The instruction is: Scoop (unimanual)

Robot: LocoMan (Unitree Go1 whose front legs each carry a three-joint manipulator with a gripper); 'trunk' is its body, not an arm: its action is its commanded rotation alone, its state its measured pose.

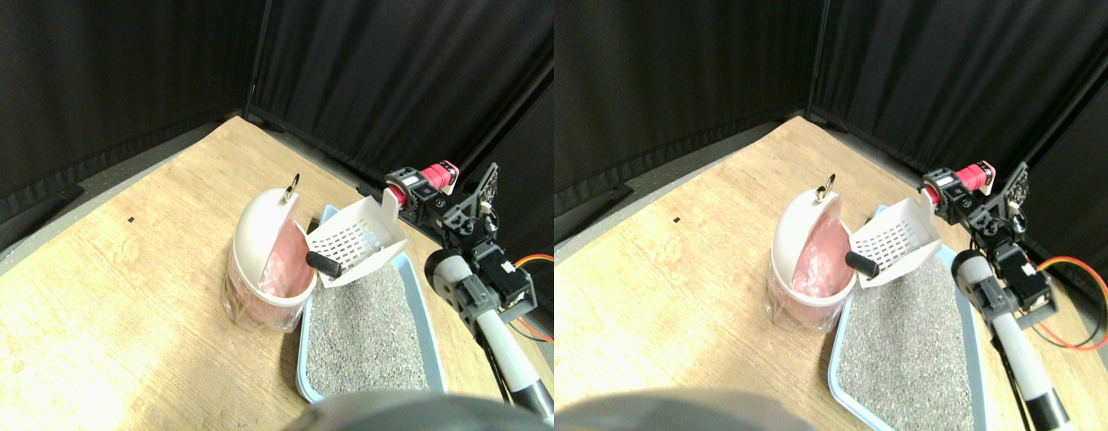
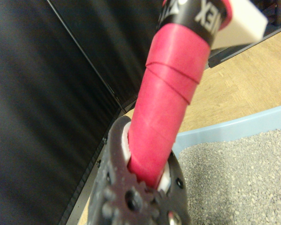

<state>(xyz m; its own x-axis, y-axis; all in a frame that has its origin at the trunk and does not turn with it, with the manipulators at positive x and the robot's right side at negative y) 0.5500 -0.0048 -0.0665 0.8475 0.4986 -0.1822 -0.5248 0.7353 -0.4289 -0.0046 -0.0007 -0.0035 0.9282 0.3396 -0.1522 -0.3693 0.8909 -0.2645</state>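
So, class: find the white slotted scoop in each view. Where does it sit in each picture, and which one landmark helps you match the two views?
Stereo pair view: the scoop is mid-frame, raised and tipped over the rim of the white bin, with a dark lump at its lip.
Wrist view: only its pink wrapped handle fills the middle; a white corner shows at the upper edge, the slotted part is out of frame.
Shared landmark: the blue tray of grey litter.

Scoop [image 1: 356, 241] handle mostly hidden behind the arm; head cut off in the wrist view. Tray's [image 1: 307, 359] near edge cut off below. Bin [image 1: 265, 260] contents unclear.
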